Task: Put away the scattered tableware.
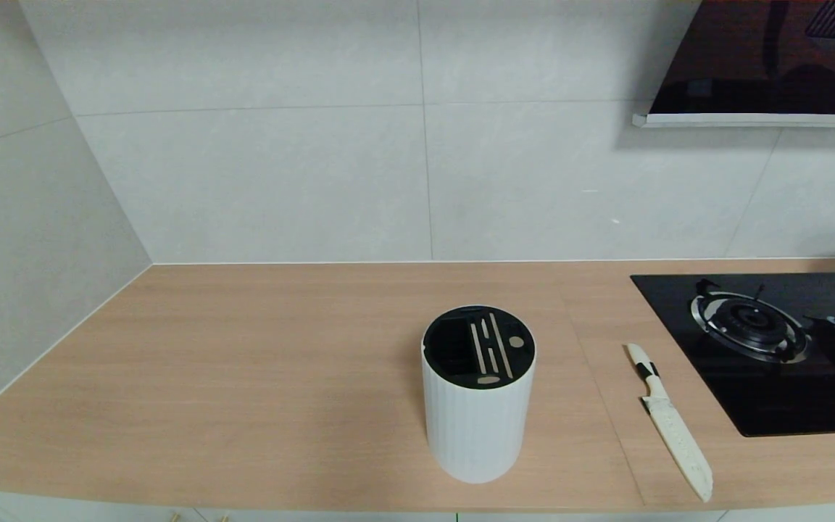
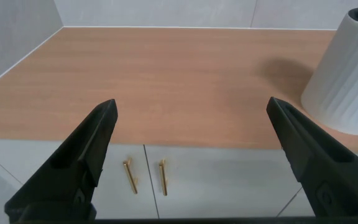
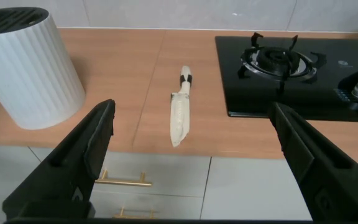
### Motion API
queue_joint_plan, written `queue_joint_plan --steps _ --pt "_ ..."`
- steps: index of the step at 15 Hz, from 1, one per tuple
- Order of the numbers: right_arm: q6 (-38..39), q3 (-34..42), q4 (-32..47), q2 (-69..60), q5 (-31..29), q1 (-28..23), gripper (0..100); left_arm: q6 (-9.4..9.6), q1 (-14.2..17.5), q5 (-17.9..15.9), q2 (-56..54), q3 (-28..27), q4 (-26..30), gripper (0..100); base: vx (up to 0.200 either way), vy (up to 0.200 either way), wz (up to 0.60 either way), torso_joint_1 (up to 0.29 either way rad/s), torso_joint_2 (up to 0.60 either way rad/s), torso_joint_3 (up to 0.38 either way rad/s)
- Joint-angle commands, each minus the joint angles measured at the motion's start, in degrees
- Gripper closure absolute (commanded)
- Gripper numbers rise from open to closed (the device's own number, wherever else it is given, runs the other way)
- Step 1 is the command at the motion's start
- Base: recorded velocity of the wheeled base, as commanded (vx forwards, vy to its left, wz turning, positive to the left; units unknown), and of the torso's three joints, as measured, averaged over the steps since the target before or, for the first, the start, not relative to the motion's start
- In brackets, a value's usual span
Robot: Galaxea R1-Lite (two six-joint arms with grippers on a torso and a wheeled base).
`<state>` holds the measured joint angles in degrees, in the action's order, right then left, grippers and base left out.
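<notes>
Countertop [image 1: 280,377]: one knife [image 1: 667,420], one holder [image 1: 477,413]

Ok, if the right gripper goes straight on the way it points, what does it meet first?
Probably the knife, lying on the counter in line between the right gripper's open jaws, blade end nearest. Depth is unclear; it could touch the counter's front edge first.
</notes>
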<state>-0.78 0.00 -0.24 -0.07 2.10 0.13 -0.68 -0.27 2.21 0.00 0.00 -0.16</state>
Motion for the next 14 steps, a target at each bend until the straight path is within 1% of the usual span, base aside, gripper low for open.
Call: queue_joint_plan --steps 1,8,11,12,13,14 --pt "0.0 0.0 0.0 0.1 0.0 0.0 0 -0.02 0.0 0.0 0.1 0.0 0.0 0 0.0 0.0 0.0 0.0 0.0 0.0" --pt "-0.5 0.0 0.1 0.1 0.2 0.0 0 -0.02 0.0 0.0 0.1 0.0 0.0 0 0.0 0.0 0.0 0.0 0.0 0.0" --pt "-2.3 -0.7 0.0 0.2 0.4 0.0 0 -0.02 0.0 0.0 0.1 0.0 0.0 0 0.0 0.0 0.0 0.0 0.0 0.0" --pt "-1.4 -6.2 0.2 2.9 0.5 0.7 0 -0.02 0.0 0.0 0.1 0.0 0.0 0 0.0 0.0 0.0 0.0 0.0 0.0" --pt "0.3 -9.5 0.2 6.0 0.5 2.2 0 -0.02 0.0 0.0 0.1 0.0 0.0 0 0.0 0.0 0.0 0.0 0.0 0.0" --pt "0.3 -10.8 0.2 9.4 0.6 4.0 0 -0.02 0.0 0.0 0.1 0.0 0.0 0 0.0 0.0 0.0 0.0 0.0 0.0"
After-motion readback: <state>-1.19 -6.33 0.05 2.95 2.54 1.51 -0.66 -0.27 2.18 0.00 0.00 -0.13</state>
